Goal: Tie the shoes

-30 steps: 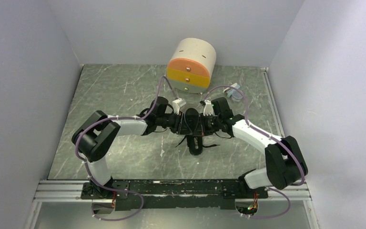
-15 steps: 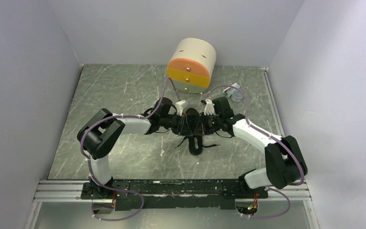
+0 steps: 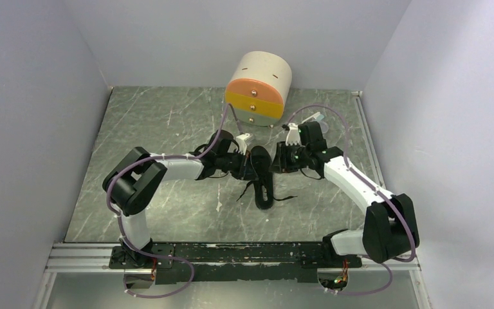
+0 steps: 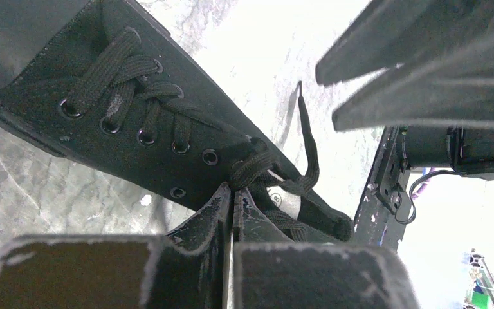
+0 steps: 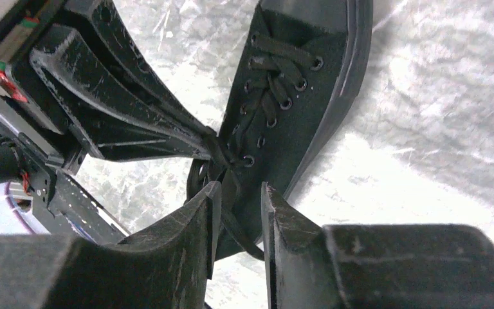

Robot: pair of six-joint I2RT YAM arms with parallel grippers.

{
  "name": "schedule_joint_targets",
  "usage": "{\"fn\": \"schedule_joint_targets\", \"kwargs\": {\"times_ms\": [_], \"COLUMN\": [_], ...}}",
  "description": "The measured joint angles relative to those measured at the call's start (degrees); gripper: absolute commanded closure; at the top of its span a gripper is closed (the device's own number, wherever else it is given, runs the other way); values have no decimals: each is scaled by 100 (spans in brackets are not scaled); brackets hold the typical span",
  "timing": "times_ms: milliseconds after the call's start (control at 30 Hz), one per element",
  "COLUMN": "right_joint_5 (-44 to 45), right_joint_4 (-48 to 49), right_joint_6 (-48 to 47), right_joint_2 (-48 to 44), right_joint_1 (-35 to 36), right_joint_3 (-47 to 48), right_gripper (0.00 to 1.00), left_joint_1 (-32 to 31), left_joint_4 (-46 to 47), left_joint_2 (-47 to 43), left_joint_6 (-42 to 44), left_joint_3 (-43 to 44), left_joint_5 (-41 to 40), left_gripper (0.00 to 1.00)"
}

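Top external view is showing the left arm (image 3: 167,170) stretching in from the left over the grey-green marbled tabletop (image 3: 161,122). The left gripper (image 3: 252,162) is meeting the small all-black low-cut canvas lace-up shoe (image 3: 264,188). The shoe is lying sole-down near the table's middle, lengthwise between the two grippers, in front of the round cream drawer box with orange, yellow and green fronts (image 3: 257,90) and apart from it.

Left wrist view is showing the left gripper (image 4: 231,193) with its jaws pressing together. Their tips are touching the thin black laces (image 4: 257,168) at the topmost eyelets of the shoe (image 4: 135,122). Whether a strand is being pinched there cannot be told. One loose lace end is trailing over the tabletop.

Right wrist view is showing the right gripper (image 5: 239,196) standing with its jaws parted. A lace strand (image 5: 231,222) is running through the gap, and the shoe (image 5: 302,96) is lying just beyond. The right gripper (image 3: 278,158) is hovering at the shoe's right side, with the right arm (image 3: 354,183) bending away behind it.
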Motion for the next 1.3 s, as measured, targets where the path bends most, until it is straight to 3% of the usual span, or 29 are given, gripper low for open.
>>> {"fn": "schedule_joint_targets", "kwargs": {"times_ms": [400,700,833,900,933,1000,1100,1300], "right_joint_5": [-446,-520,-651,-699,-713,-713,-710,-708], "right_joint_4": [107,304,470,584,640,741,826,778], "right_joint_6": [-256,70,216,267,282,326,361,282], "right_joint_2": [710,22,133,210,247,293,323,238], "right_joint_1": [55,63,63,63,66,63,63,63], "right_joint_3": [282,-485,-603,-603,-603,-605,-599,-608], "right_gripper": [66,67,67,71,78,100,100,100], "left_joint_1": [33,94,114,125,127,140,208,481], "left_joint_4": [85,103,166,195,208,216,269,439], "left_joint_2": [-151,-151,-151,-155,-157,-162,-229,-481], "left_joint_6": [-13,-50,-72,-94,-96,-116,-190,-439], "left_joint_3": [-122,-125,-153,-195,-214,-251,-350,-614], "left_joint_5": [55,249,297,310,317,337,354,372], "left_gripper": [95,95,95,95,95,85,67,62]}}
